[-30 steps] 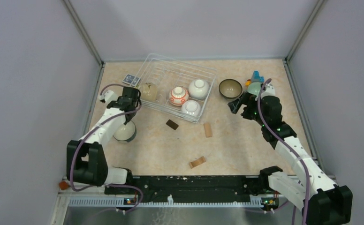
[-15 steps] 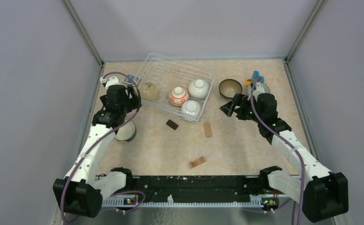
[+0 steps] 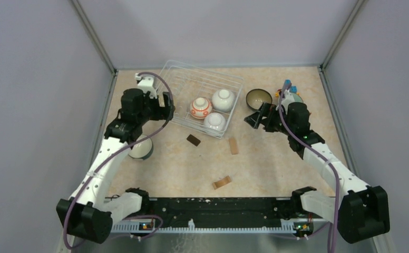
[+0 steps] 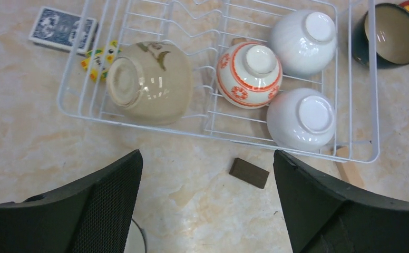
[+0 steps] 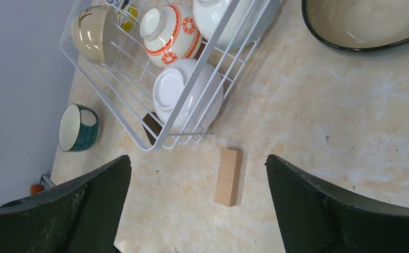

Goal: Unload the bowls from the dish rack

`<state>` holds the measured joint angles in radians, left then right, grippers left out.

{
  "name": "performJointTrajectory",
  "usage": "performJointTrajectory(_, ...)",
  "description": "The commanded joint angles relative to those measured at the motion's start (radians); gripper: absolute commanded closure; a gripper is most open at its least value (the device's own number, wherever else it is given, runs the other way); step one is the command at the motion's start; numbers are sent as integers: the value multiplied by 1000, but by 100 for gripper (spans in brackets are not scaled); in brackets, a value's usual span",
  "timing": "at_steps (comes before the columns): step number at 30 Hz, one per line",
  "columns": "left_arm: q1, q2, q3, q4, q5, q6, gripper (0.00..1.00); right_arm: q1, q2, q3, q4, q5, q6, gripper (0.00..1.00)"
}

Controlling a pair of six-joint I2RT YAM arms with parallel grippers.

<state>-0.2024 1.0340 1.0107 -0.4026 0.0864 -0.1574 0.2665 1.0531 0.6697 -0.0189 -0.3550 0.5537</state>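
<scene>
The white wire dish rack [image 3: 184, 79] [image 4: 192, 133] [image 5: 139, 139] holds a beige bowl [image 4: 149, 81] on its side, an orange-patterned bowl [image 3: 201, 108] [image 4: 250, 68] [image 5: 168, 34] and two white bowls [image 3: 223, 99] [image 3: 214, 121], all upside down. A dark bowl [image 3: 258, 98] [image 5: 366, 21] stands upright on the table right of the rack. A teal bowl [image 3: 140, 149] [image 5: 78, 127] stands left of it. My left gripper [image 3: 163, 108] [image 4: 207, 158] hovers open over the rack's left end and hides the beige bowl from above. My right gripper [image 3: 256, 116] [image 5: 198, 161] is open and empty, right of the rack.
On the table in front of the rack lie a dark brown block [image 3: 193, 139] [image 4: 249, 173], a light wooden block [image 3: 233, 146] [image 5: 228, 176] and a third block [image 3: 221, 182]. A blue patterned card [image 4: 62, 29] lies behind the rack's left corner. Small coloured toys [image 3: 288, 85] sit at back right.
My left gripper opened, left the teal bowl on the table and rose back-right to the rack's left end. My right gripper moved a little left toward the rack.
</scene>
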Motion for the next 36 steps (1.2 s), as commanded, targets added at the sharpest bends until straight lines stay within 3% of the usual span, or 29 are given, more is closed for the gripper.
performJointTrajectory(1, -149, 86, 81, 42, -139, 32, 3, 10, 25, 46, 64, -18, -2, 2)
performJointTrajectory(6, -315, 218, 156, 36, -469, 83, 1, 10, 37, 56, 53, -25, -13, 2)
performJointTrajectory(16, -332, 445, 225, 117, -803, 93, 1, 10, 8, 56, 30, -6, -41, 2)
performJointTrajectory(19, -322, 509, 242, 142, -831, 111, 1, 10, 5, 56, 29, -7, -42, 2)
performJointTrajectory(23, -286, 579, 291, 129, -756, 84, 1, 10, 6, 56, 29, -17, -43, 2)
performJointTrajectory(36, -234, 694, 354, 74, -711, 68, 1, 10, 8, 47, 33, -16, -44, 2)
